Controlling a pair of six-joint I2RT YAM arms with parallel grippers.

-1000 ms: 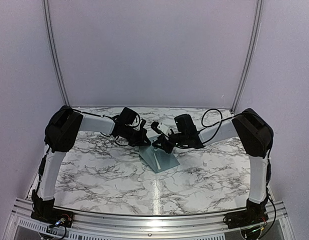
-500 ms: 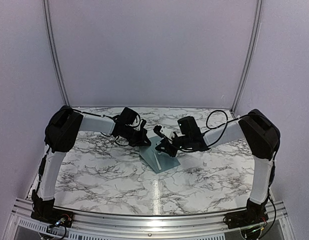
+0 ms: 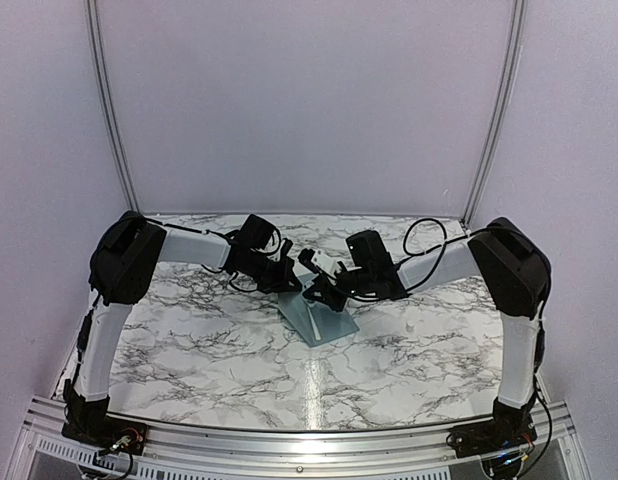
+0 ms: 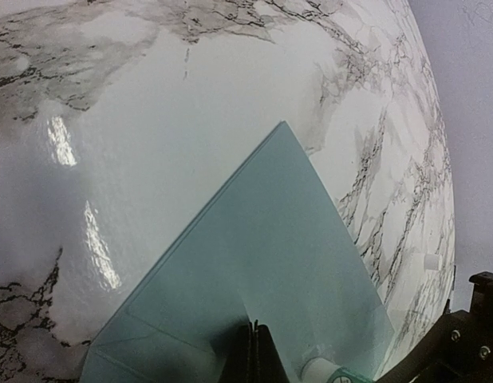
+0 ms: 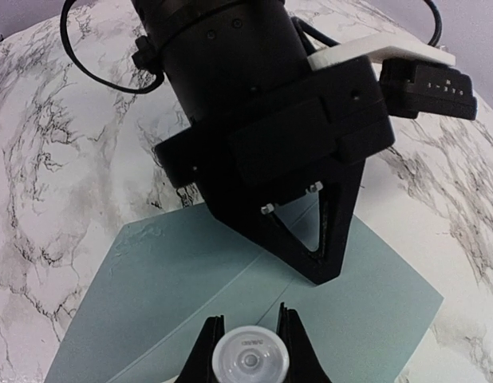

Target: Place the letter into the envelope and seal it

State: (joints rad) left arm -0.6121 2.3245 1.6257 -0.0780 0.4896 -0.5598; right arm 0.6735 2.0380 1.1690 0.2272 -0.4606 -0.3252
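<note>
Your left claw point(image 4: 257, 351) pinches envelope point(image 4: 262, 271) mid-counter point(image 3: 209, 340); right claw point(image 5: 248, 339) grips white tube point(image 5: 250, 359), both arms angled inward.

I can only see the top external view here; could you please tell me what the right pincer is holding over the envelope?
Observer: The right wrist view shows the right pincer shut on a small white tube, its round end facing the camera, just above the envelope.
Operator: Thank you. Is the left pincer gripping anything?
Observer: The left pincer has its tips together on the envelope's surface. I cannot tell whether it pinches the paper or only presses on it.
Operator: And can you see the letter anywhere?
Observer: No tan sheet shows in any of the three views.
</note>
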